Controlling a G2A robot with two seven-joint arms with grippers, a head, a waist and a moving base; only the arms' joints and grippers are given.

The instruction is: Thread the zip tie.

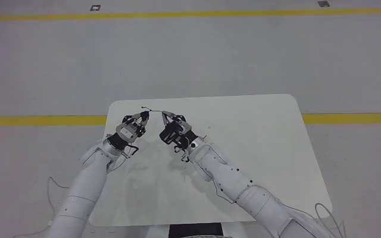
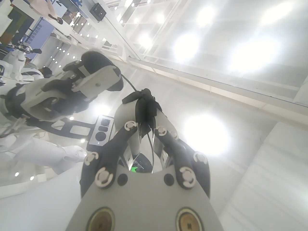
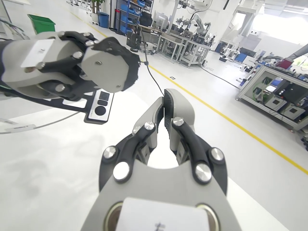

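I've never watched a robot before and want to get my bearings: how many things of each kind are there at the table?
zip tie: 1
end effectors: 2, the left end effector and the right end effector, both shut on the zip tie
table: 1
total: 4

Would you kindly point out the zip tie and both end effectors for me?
zip tie (image 3: 154, 78): right wrist view, middle of its thin black strap.
right end effector (image 3: 164, 98): right wrist view, midway between its closed fingertips.
left end effector (image 2: 144, 108): left wrist view, midway between its black-wrapped fingertips.
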